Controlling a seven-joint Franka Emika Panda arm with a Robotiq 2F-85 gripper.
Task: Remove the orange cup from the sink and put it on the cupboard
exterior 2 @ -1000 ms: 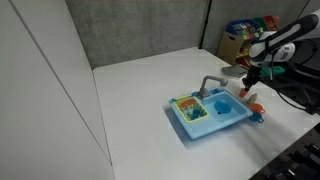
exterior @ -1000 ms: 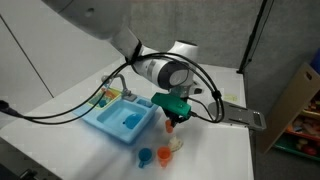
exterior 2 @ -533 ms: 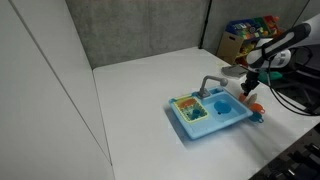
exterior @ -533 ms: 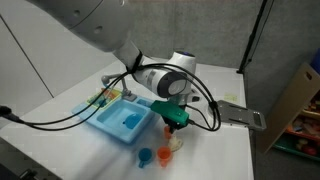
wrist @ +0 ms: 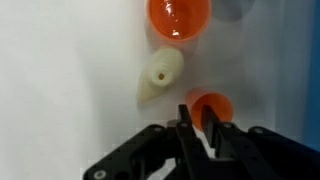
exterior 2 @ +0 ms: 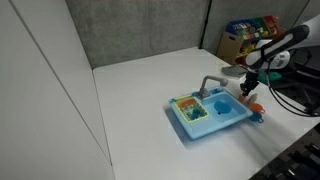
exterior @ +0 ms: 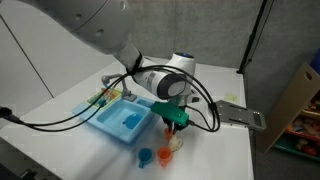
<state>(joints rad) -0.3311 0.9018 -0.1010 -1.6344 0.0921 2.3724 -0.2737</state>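
My gripper [wrist: 197, 110] is opening around the wall of the tiny red-orange cup [wrist: 223, 101], with one finger inside it and one outside. In an exterior view the gripper [exterior: 173, 121] hangs low over the white cupboard top [exterior: 222, 152], just beside the light-blue sink [exterior: 122, 120], with the cup [exterior: 171, 128] at its tips. Whether the cup touches the surface cannot be told. The other exterior view shows the gripper [exterior 2: 246, 90] past the sink's [exterior 2: 208, 112] end.
A lighter-orange toy [wrist: 180, 14] and a cream-coloured toy [wrist: 160, 78] lie just beyond the cup. They also show in an exterior view, orange [exterior: 163, 155] and cream [exterior: 177, 143], beside a small blue cup [exterior: 145, 156]. A grey flat handled tool [exterior: 240, 115] lies behind the gripper.
The gripper, with the orange cup in it, has come down a little toward the white surface and slightly away from the sink. In the last half second it has barely moved.
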